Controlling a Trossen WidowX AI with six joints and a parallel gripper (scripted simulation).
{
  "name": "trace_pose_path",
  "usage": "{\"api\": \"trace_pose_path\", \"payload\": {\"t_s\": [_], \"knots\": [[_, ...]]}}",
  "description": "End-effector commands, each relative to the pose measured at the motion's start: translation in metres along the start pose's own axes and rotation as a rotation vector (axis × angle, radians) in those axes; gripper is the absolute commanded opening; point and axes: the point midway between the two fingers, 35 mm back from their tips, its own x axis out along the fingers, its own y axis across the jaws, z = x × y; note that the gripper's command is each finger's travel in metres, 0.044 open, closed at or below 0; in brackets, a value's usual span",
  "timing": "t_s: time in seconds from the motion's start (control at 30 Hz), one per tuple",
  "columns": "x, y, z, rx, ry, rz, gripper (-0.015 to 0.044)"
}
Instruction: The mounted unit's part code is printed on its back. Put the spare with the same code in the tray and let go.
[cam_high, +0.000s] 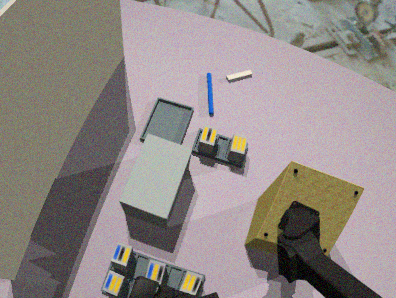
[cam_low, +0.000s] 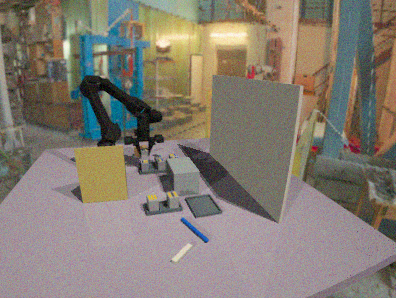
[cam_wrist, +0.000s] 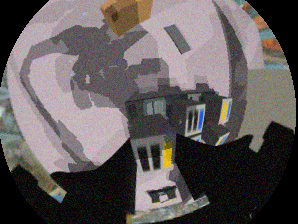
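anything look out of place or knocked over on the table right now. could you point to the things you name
Nothing looks spilled, tipped or broken. The flat tray (cam_high: 168, 121) (cam_low: 203, 205) sits level, and the blue stick (cam_high: 210, 94) (cam_low: 194, 230) and white stick (cam_high: 239, 75) (cam_low: 181, 253) just lie loose beyond it, which may be normal.

Seen from above, the shallow gray tray (cam_high: 172, 120) (cam_low: 203, 205) is open on top, with room to come in from 12 o'clock. At its 6 o'clock stands the gray block (cam_high: 160, 175) (cam_low: 184, 176), between it and the spares rack (cam_high: 172, 277) (cam_low: 152, 171) (cam_wrist: 145, 125). The big upright panel (cam_high: 60, 100) (cam_low: 255, 145) walls off 9 o'clock (far taller than the block). At 4 o'clock sits the two-unit rack (cam_high: 222, 146) (cam_low: 163, 209); beyond it, the yellow board (cam_high: 330, 190) (cam_low: 102, 175) leaves a lane toward the block. The blue rod (cam_high: 210, 95) (cam_low: 194, 230) lies low at 2 o'clock.
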Motion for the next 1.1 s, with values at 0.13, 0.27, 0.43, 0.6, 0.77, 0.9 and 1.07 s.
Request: {"api": "trace_pose_path", "payload": {"t_s": [0.13, 0.27, 0.43, 0.6, 0.77, 0.9, 1.07], "knots": [[-0.037, 0.004, 0.002, -0.002, -0.012, -0.004, 0.0000], [-0.038, 0.004, 0.002, -0.002, -0.012, -0.004, 0.0000], [-0.044, 0.002, 0.000, 0.000, 0.000, -0.005, 0.0000], [-0.064, -0.001, -0.001, -0.001, 0.006, -0.003, 0.0000], [-0.084, -0.001, -0.001, -0.002, 0.005, -0.002, 0.0000], [-0.100, 0.001, 0.000, -0.001, -0.001, -0.002, 0.0000], [-0.110, 0.002, 0.002, -0.001, -0.007, -0.003, 0.0000]]}}
